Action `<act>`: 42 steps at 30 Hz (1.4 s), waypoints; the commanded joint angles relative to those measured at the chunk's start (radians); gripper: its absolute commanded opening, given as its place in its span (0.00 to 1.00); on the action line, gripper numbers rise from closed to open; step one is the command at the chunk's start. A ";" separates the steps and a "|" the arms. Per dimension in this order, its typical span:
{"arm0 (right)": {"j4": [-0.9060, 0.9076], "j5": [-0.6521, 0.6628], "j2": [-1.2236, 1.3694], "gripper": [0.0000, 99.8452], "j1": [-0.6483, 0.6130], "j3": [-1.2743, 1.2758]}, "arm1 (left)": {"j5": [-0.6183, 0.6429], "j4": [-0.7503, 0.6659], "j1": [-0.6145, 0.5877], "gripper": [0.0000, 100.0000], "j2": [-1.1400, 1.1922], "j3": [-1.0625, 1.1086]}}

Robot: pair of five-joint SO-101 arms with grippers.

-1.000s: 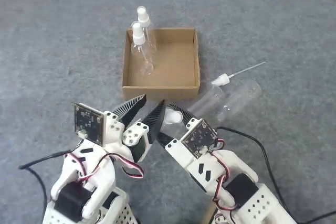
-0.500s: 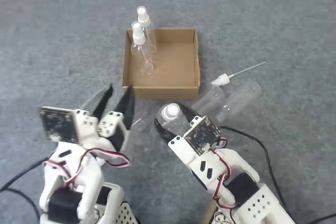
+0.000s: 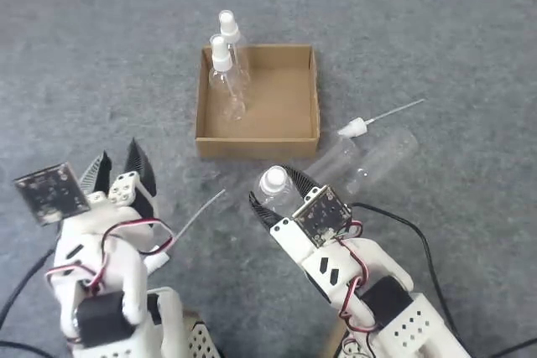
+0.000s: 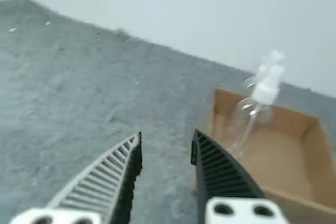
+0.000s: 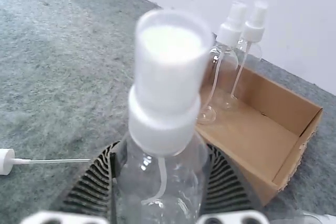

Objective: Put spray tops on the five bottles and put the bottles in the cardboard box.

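High view, with 12 o'clock pointing away from the arms. Your right gripper is closed around a clear bottle that has a white spray top fitted. It holds the bottle upright above the grey mat.

The cardboard box lies at 12 o'clock from that bottle. Its near wall stands between the bottle and the box floor.

Inside the box, two capped bottles stand upright together at about 11 o'clock, in the far left corner.

Your left gripper hangs at 9 o'clock from the held bottle, well apart from it. Its jaws are a narrow gap apart and grip nothing.

A loose spray top lies on the mat between the two arms, at roughly 8 o'clock from the held bottle. Its thin dip tube points towards the box.

At 5 o'clock from the box, two uncapped bottles lie on their sides next to each other. They are just beyond your right gripper, at its 2 o'clock.

Another spray top rests just beside their far ends, with its tube pointing to 2 o'clock.
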 commanded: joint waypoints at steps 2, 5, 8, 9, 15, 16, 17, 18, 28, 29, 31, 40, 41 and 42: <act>-0.030 0.011 -0.021 0.01 0.012 -0.021 | 0.012 -0.046 -0.089 0.15 -0.008 0.099; -0.028 0.011 -0.021 0.01 0.010 -0.021 | 0.066 -0.109 -0.137 0.15 -0.008 0.170; -0.028 0.018 -0.021 0.01 0.010 -0.031 | 0.080 -0.138 -0.155 0.15 -0.008 0.208; -0.030 0.018 -0.021 0.01 0.012 -0.032 | 0.080 -0.138 -0.155 0.15 -0.008 0.214; -0.018 0.020 -0.012 0.01 0.013 -0.084 | 0.084 -0.144 -0.153 0.15 -0.006 0.248; -0.008 0.020 -0.012 0.01 0.013 -0.094 | 0.084 -0.157 -0.153 0.15 -0.006 0.262; 0.010 0.020 -0.012 0.01 0.013 -0.109 | 0.084 -0.169 -0.155 0.15 -0.006 0.277; 0.033 0.020 -0.010 0.01 0.013 -0.127 | 0.083 -0.173 -0.155 0.15 -0.006 0.285; 0.131 0.091 -0.008 0.01 0.013 -0.318 | 0.081 -0.180 -0.157 0.15 -0.006 0.305; 0.125 0.107 -0.008 0.01 0.013 -0.324 | 0.081 -0.180 -0.157 0.15 -0.006 0.305; 0.125 0.117 -0.008 0.01 0.012 -0.347 | 0.081 -0.180 -0.157 0.15 -0.006 0.306; 0.019 0.124 0.077 0.01 0.007 -0.454 | 0.080 -0.180 -0.158 0.15 -0.006 0.308; -0.002 0.124 0.116 0.01 0.007 -0.468 | 0.080 -0.180 -0.158 0.15 -0.006 0.309; -0.024 0.124 0.156 0.01 0.007 -0.483 | 0.080 -0.181 -0.158 0.15 -0.006 0.312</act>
